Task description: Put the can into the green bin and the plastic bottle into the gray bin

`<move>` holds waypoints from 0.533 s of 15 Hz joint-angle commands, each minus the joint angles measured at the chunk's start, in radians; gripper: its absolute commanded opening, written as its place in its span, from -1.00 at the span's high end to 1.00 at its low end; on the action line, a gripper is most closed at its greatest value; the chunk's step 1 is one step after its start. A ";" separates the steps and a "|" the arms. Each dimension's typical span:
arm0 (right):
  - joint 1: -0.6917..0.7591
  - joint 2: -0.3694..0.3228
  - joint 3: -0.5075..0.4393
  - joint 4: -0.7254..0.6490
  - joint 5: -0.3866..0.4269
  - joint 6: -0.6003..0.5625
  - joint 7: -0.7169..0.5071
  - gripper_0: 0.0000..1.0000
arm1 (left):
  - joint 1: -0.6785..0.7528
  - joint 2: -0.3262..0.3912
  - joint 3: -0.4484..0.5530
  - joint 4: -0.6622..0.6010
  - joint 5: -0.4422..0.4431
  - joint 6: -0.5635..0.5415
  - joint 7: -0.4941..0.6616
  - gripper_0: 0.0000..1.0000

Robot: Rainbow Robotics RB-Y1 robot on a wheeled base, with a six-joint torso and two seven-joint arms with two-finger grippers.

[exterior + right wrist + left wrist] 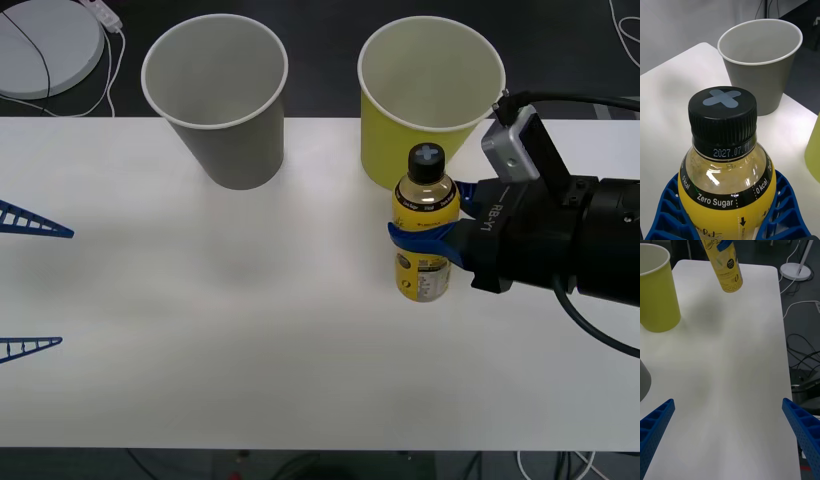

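R gripper (428,240) is pinching the bottle (426,225) w/ both fingers, holding it off the table (250,330). Green bin (425,100) is sitting just behind it, gray bin (220,100) further to its left. L gripper (30,285) is idling w/ fingers spread wide, well apart.

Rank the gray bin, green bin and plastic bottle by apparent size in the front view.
1-2. gray bin and green bin: look alike, not ranked.
3. plastic bottle, held by the right gripper: clearly smallest.
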 commanded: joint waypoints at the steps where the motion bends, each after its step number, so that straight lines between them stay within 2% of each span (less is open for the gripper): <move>1: -0.063 0.036 -0.018 0.000 0.010 -0.097 -0.023 1.00 | 0.000 0.000 0.000 0.000 0.000 0.000 0.000 -1.00; 8: -0.241 0.070 -0.046 -0.005 0.039 -0.339 -0.114 1.00 | 0.000 0.000 0.000 0.000 0.000 0.000 0.000 -1.00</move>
